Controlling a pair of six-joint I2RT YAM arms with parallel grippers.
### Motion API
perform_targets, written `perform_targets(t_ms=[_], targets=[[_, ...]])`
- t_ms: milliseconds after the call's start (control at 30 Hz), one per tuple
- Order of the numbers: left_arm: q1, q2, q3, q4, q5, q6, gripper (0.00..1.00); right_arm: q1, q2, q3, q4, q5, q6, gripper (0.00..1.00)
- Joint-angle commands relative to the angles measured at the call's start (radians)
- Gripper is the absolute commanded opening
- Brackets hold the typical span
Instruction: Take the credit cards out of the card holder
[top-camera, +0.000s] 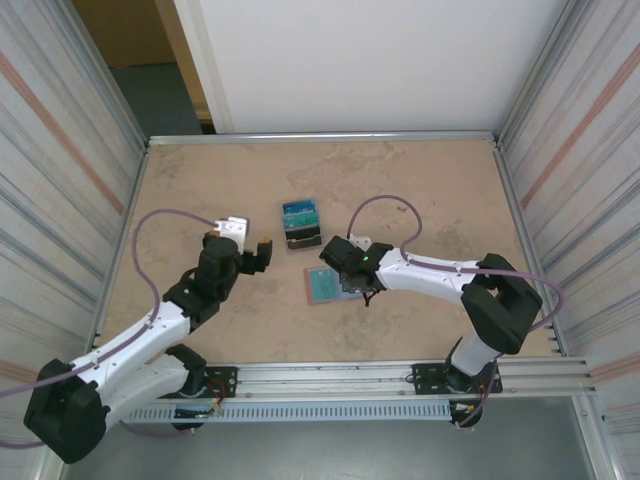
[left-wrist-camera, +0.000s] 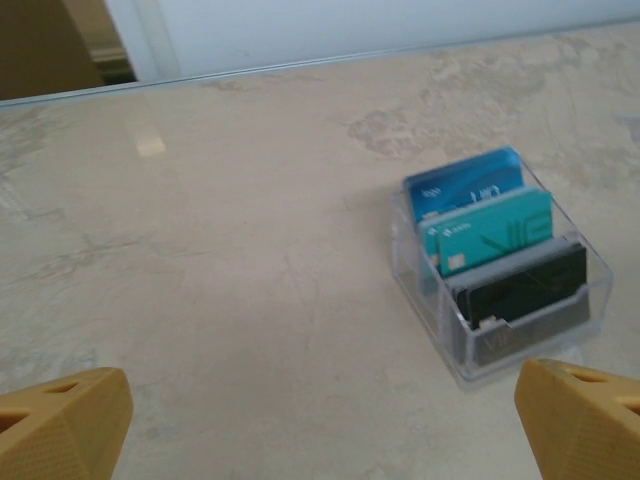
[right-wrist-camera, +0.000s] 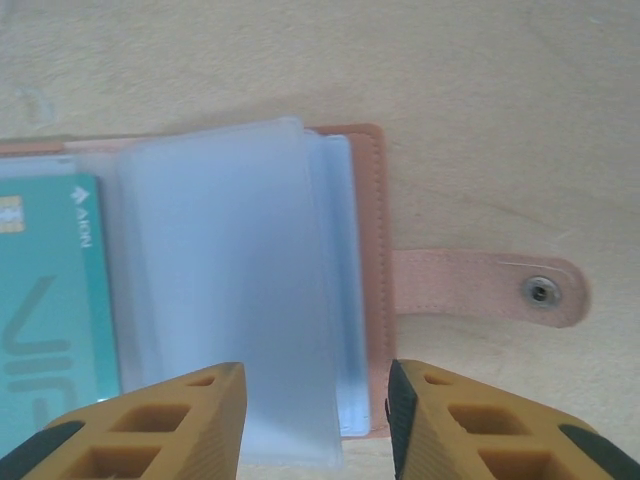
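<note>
The card holder (right-wrist-camera: 378, 250) lies opened flat on the counter (top-camera: 200, 190), snap tab (right-wrist-camera: 480, 290) thrown outward so its clear sleeves (right-wrist-camera: 230, 280) fan free beside a teal credit card (right-wrist-camera: 50, 300); the right claw (right-wrist-camera: 315, 425) hangs over the sleeves' edge, jaws partly apart, holding nothing, apparently placed to work a card loose. The left claw (left-wrist-camera: 320, 410) stands wide and empty, well apart, facing a clear box (left-wrist-camera: 412, 270) of cards.

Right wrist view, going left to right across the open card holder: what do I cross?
Teal credit card → clear plastic sleeves → card holder's pink cover edge → snap tab → metal stud.
</note>
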Motion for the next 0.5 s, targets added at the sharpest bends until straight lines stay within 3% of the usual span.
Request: perform_targets(t_ms=[0, 333, 467], targets=[[-0.051, 0.037, 0.038, 0.048, -0.062, 0.043, 0.99, -0.025, -0.037, -0.029, -0.012, 0.016, 0.04, 0.43], [-0.221, 0.183, 0.037, 0.11, -0.087, 0.034, 0.99, -0.096, -0.189, -0.129, 0.09, -0.067, 0.028, 0.49], [-0.249, 0.23, 0.043, 0.113, -0.079, 0.001, 0.99, -0.125, -0.287, -0.185, 0.156, -0.129, 0.02, 0.51]])
